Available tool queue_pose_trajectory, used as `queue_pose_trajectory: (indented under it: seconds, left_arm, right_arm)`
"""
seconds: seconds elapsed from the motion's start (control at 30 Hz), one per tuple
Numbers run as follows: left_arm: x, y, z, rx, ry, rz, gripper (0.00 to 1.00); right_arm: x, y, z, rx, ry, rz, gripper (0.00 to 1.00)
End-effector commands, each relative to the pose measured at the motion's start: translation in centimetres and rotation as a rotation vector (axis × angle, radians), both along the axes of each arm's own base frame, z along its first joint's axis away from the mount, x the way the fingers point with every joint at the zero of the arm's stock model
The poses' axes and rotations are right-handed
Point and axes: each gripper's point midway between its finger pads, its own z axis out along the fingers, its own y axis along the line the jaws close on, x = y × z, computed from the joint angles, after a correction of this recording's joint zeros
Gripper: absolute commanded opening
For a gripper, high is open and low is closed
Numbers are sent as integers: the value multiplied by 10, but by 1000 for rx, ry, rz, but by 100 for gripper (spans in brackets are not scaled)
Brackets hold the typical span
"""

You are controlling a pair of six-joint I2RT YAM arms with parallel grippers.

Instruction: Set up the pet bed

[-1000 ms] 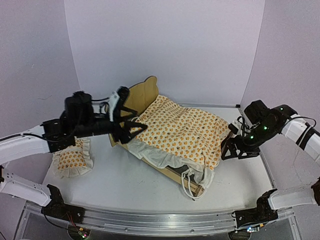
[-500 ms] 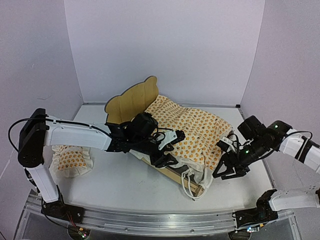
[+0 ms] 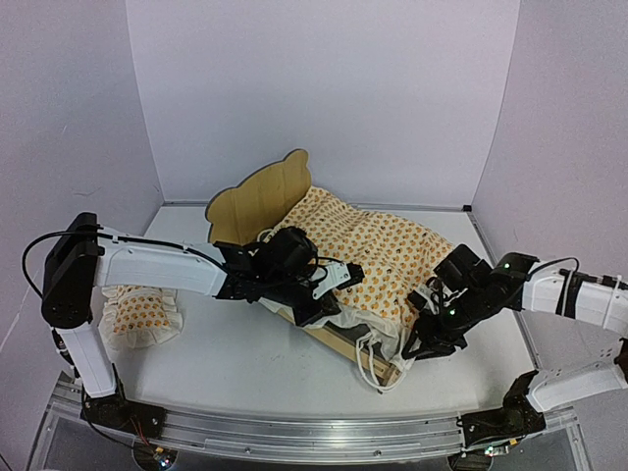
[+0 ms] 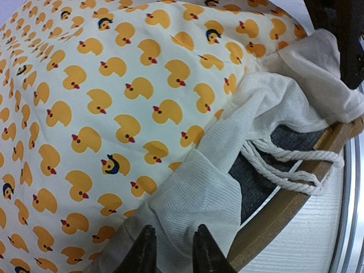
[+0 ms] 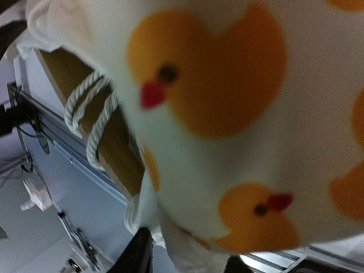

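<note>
I have the left claw (image 3: 329, 300) down on the near long side of the pet bed (image 3: 260, 201). Its fingers are drawn close together, with the white ruffle of the mattress cover (image 3: 363, 255) pinched between them. Just to the right of that claw, in its wrist view, a looped rope tie (image 4: 284, 165) lies over the wooden rim and a strip of the dark grey base (image 4: 256, 179) shows under the cloth.

The right claw (image 3: 419, 341) is at the foot-end corner with the duck-print cloth close in front of its camera. Its fingers stand somewhat apart with the cover's edge between them, and I cannot tell if they grip. The rope loops and the plywood rail sit just off to its left.

The small ruffled pillow (image 3: 142, 316) lies well away from both claws, back beside the left arm's base.

Everything rests on a white table (image 3: 226, 368) with a metal rail (image 3: 294, 434) along the near edge and plain pale walls (image 3: 324, 88) around it.

The bed's long axis runs diagonally. The upright eared headboard is beyond and left of the left claw, and the footboard end is near the right claw.
</note>
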Motion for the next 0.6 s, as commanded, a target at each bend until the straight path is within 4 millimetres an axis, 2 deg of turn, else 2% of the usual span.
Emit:
queue_pose_trajectory:
  seconds: [0.0,0.03,0.1,0.27,0.4,0.5,0.53,0.57]
  left_arm:
    - [11,-1,33,-48,-70,52,11]
    - [16,2,36,-48,-81,87,1]
    - [28,11,44,-44,-122,164,0]
    - [52,36,69,-72,-210,350,0]
    - [51,40,82,-118,-195,373,0]
    - [47,39,84,-132,-175,361,0]
    - [40,35,85,-145,-154,324,1]
    - [36,34,87,-160,-138,305,7]
  right_arm:
    - [27,20,5,52,-92,-88,15]
    - [30,24,8,71,-99,-94,12]
    - [34,31,19,111,-113,-105,0]
    - [54,48,56,216,-201,-137,0]
    - [71,66,87,300,-244,-150,0]
    - [79,79,99,357,-235,-164,0]
    - [82,81,101,359,-238,-165,0]
    - [85,82,102,355,-251,-168,0]
